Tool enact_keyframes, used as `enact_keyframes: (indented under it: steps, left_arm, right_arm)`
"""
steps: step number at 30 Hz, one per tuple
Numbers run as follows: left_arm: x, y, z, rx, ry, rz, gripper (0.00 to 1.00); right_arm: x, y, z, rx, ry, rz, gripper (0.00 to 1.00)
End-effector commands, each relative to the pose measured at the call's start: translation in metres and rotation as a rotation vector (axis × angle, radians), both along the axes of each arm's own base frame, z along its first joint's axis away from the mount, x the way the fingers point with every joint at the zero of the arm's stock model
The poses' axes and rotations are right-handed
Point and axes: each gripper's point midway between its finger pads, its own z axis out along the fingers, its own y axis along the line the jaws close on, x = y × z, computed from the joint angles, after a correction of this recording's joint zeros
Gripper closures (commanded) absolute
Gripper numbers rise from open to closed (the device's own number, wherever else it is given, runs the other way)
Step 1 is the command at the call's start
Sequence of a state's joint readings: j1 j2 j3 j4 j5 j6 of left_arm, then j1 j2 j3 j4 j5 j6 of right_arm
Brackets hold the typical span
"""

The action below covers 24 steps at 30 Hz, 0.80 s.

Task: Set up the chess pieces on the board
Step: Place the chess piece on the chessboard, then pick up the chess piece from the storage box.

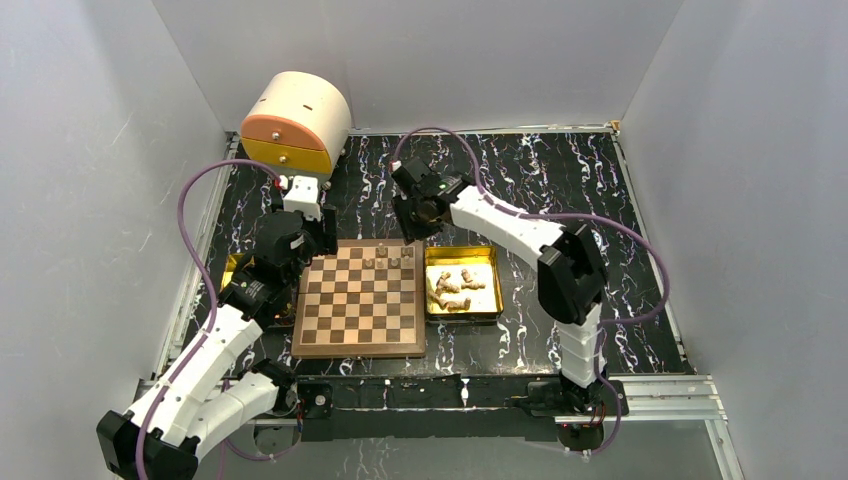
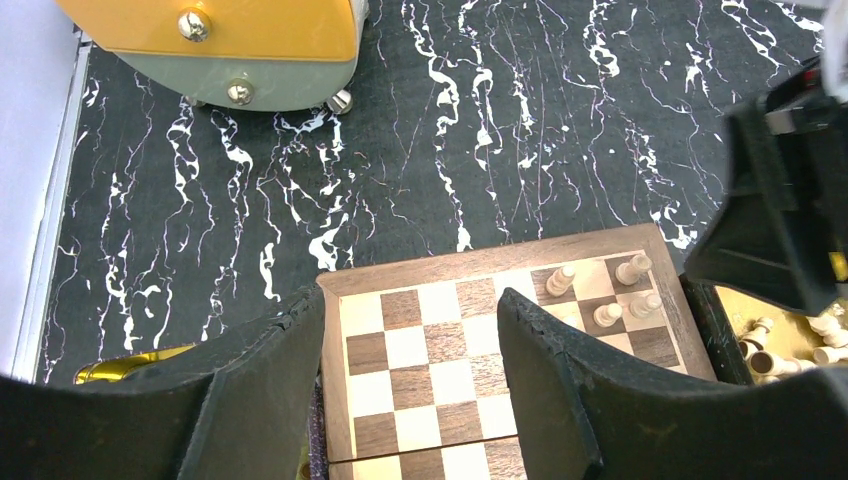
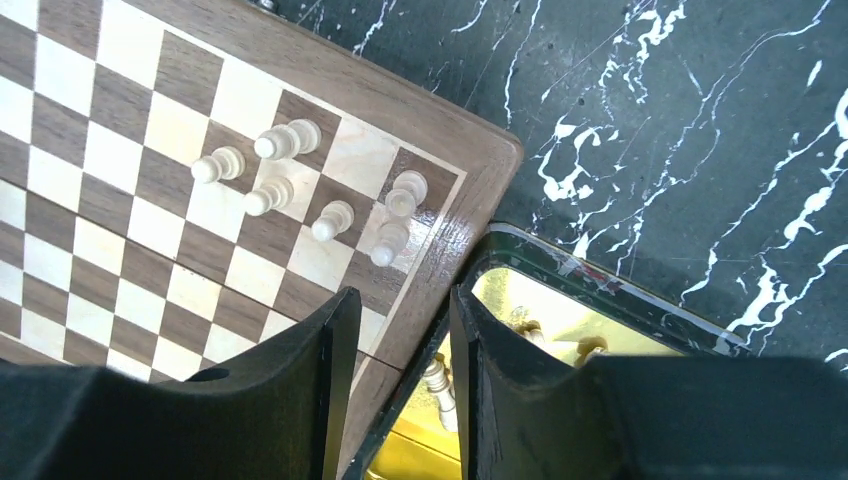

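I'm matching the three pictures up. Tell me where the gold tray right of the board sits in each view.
Top external: gold tray right of centre, beside the board.
Left wrist: gold tray at the far right edge, low, partly cut off.
Right wrist: gold tray bottom centre, just past the right gripper.
Shared landmark: the board corner nearest it, with standing chess pieces.

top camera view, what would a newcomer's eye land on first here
The wooden chessboard mid-table, nearly bare except a few pale pieces clustered at its far right corner. Then the gold tray of toppled pieces just right of it, and the cream-and-orange drawer box at the far left.
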State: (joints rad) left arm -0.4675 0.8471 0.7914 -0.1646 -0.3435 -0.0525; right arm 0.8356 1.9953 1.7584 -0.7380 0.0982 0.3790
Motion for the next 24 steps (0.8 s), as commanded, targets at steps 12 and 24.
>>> enact_keyframes:
  steps: [12, 24]
  left_arm:
    - [0.005, 0.001, -0.002, 0.006, -0.003, 0.016, 0.38]
    - [0.004, 0.003, -0.003, 0.012, -0.003, 0.021, 0.38]
  right_arm:
    - [-0.046, -0.053, -0.002, 0.073, -0.138, 0.169, 0.53]
    - [-0.042, -0.063, -0.036, -0.018, -0.2, 0.297, 0.58]
